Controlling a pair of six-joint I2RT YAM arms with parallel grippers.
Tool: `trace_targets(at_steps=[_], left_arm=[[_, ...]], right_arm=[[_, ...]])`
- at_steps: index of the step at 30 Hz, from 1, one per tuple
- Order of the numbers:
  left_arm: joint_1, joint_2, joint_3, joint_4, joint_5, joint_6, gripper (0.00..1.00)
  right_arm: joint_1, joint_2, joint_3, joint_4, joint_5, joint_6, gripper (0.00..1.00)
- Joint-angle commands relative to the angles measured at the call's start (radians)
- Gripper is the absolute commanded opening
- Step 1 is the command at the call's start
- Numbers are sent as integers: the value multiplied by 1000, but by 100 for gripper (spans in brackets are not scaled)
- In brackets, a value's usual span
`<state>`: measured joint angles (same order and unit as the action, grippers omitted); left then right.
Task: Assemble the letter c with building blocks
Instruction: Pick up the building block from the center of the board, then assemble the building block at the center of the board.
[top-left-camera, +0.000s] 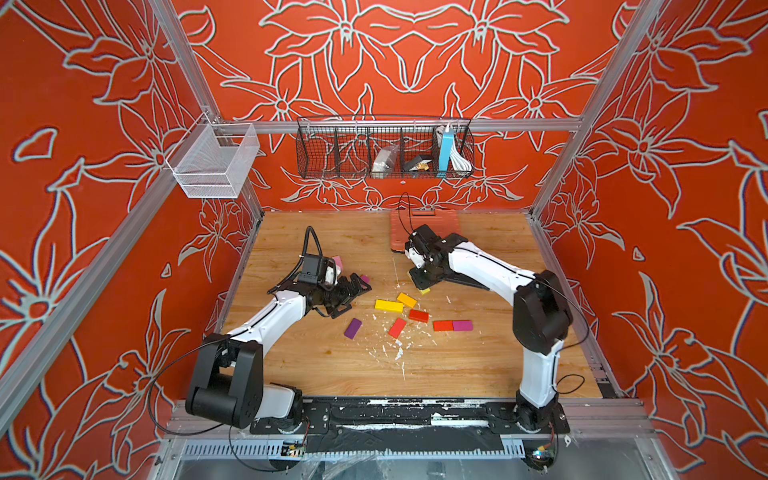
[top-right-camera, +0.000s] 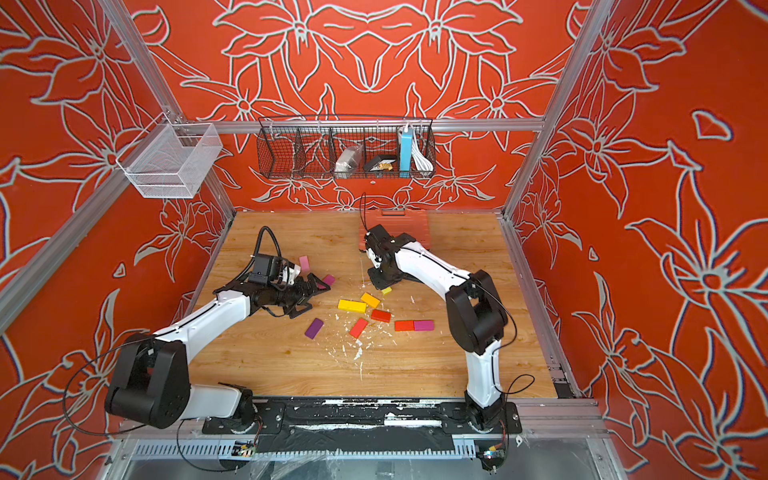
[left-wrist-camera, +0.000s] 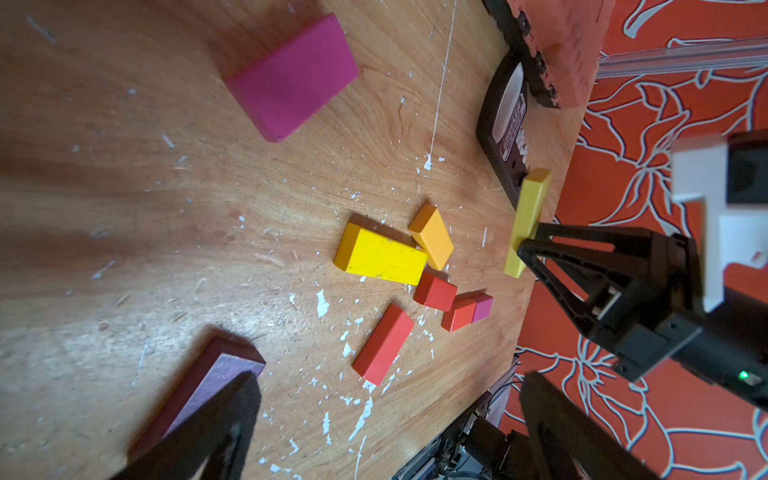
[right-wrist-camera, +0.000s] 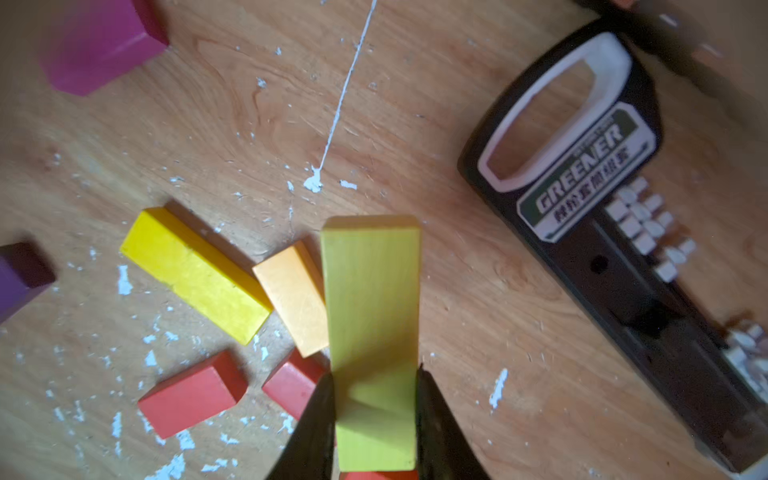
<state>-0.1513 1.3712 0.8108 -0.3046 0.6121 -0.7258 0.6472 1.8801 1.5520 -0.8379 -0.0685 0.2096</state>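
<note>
While the right tool (right-wrist-camera: 374, 376) is clamped on a pale yellow block (right-wrist-camera: 370, 291), whose long end sticks out past the fingertips, the left tool (top-left-camera: 358, 297) is spread wide and holds nothing. The held block is just beside the orange block (top-left-camera: 407, 299) and the bright yellow block (top-left-camera: 389, 306), which lie side by side on the counter (top-left-camera: 332, 365). Ten blocks show in a top view: two yellow, one orange, three red blocks (top-left-camera: 418, 316), one purple block (top-left-camera: 353, 328), two magenta and one pink block (top-left-camera: 337, 262). One magenta block (top-left-camera: 462, 325) touches a red one. The second magenta block (top-right-camera: 328, 279) lies at the left tool's tip, with the pink one just behind.
</note>
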Motion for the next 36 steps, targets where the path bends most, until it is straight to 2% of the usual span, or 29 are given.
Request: trace_targets(at_steps=[1,7,14,22,28,36], left_arm=[[2,-6,41,-31,26,3,98],[-19,-36,39,-41,16,-17,98],[-90,-144,-10,-31,-61,-87,98],[-203,-220,-72,8,-171,-192,98],[-252,-265,-107,16,-223,-249,98],[-258,-297,-126,-1,-244,-263,98]], right_arm=[[7,-92,-89,19,22,79,23],[8,-257,-256,40,-8,157,23],[39,-456,-464,28,-4,275,23],[148,-633,-710,61,18,480,24],[226,-669,-818,137,45,627,24],[278,-567,-819,198,79,719,26]])
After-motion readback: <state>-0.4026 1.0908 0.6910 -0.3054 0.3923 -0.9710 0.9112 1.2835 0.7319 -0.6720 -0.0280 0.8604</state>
